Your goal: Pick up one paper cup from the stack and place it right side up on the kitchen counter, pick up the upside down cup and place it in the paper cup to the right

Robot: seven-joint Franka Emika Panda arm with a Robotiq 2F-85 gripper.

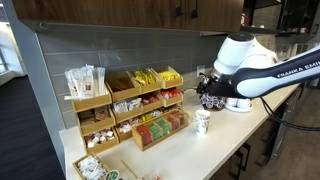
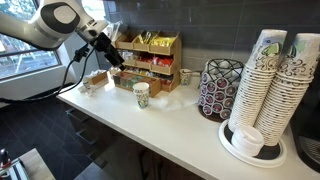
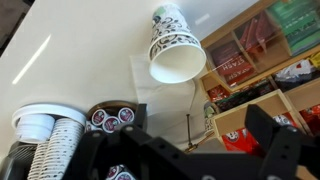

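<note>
A patterned paper cup (image 2: 141, 94) stands right side up on the pale kitchen counter (image 2: 170, 125), in front of the snack racks. The same paper cup (image 1: 202, 122) shows near the counter's front edge, and from above its open mouth (image 3: 175, 48) faces the wrist camera. My gripper (image 2: 112, 55) hangs open above and behind it, nothing between its fingers (image 3: 275, 135). The stack (image 2: 264, 80) of nested cups rises on a round tray at the far end, with a small upside down cup (image 2: 248, 140) at its foot. Both also show in the wrist view: stack (image 3: 58, 150), upside down cup (image 3: 35, 125).
Tiered wooden snack racks (image 1: 125, 105) run along the back wall. A wire holder of coffee pods (image 2: 220, 88) stands between the cup and the stack. A second cup column (image 2: 298, 80) stands next to the stack. A stir stick (image 3: 189, 128) lies on the counter.
</note>
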